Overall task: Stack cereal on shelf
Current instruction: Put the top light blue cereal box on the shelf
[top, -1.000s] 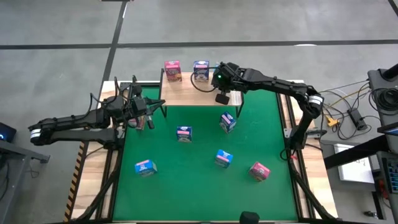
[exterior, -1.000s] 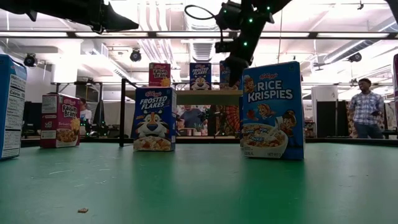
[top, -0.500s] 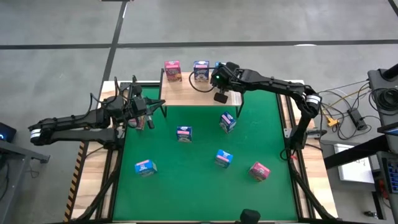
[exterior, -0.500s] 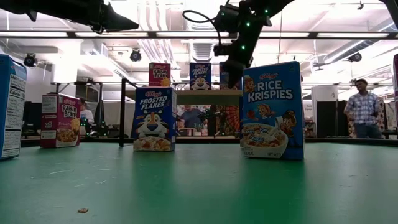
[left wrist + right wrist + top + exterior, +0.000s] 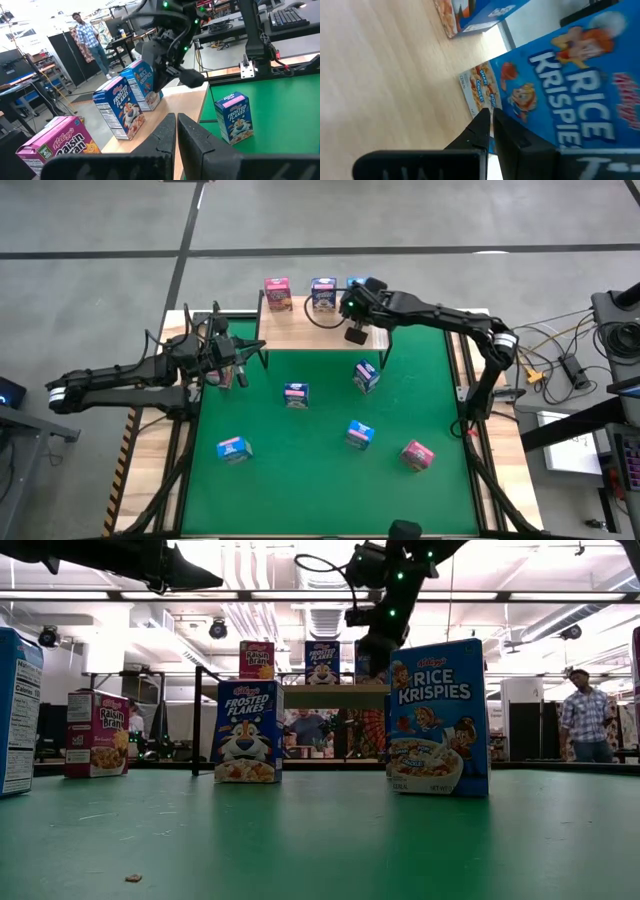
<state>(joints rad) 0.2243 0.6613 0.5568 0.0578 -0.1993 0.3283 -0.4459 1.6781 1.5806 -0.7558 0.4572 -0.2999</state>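
Observation:
The shelf [image 5: 300, 330] stands at the far edge of the green mat. On it stand a pink Raisin Bran box [image 5: 278, 293], a blue Frosted Flakes box [image 5: 323, 293] and a blue Rice Krispies box [image 5: 354, 283]. My right gripper [image 5: 352, 293] is shut over the shelf's right end, its tips at the Rice Krispies box [image 5: 580, 90]. My left gripper [image 5: 248, 360] hovers shut with nothing in it at the mat's left edge, pointing level toward the shelf [image 5: 200, 107]. My right gripper [image 5: 489, 114] comes slanting down from the near right. Its shut fingertips stand at the Rice Krispies box's printed front, near its bottom edge [image 5: 481, 92]. Whether they touch it I cannot tell. The box stands upright on the shelf top.
Several cereal boxes stand on the mat: blue ones [image 5: 295, 393], [image 5: 366, 375], [image 5: 359, 434], pink ones [image 5: 418, 454], [image 5: 233, 448], and a pink one [image 5: 224, 376] beside my left gripper. A person [image 5: 583, 720] stands in the room beyond. The shelf's near part is bare wood.
My right gripper has turned a little at the wrist over the shelf's right end and stayed shut. In the high view more of the Rice Krispies box now shows past it.

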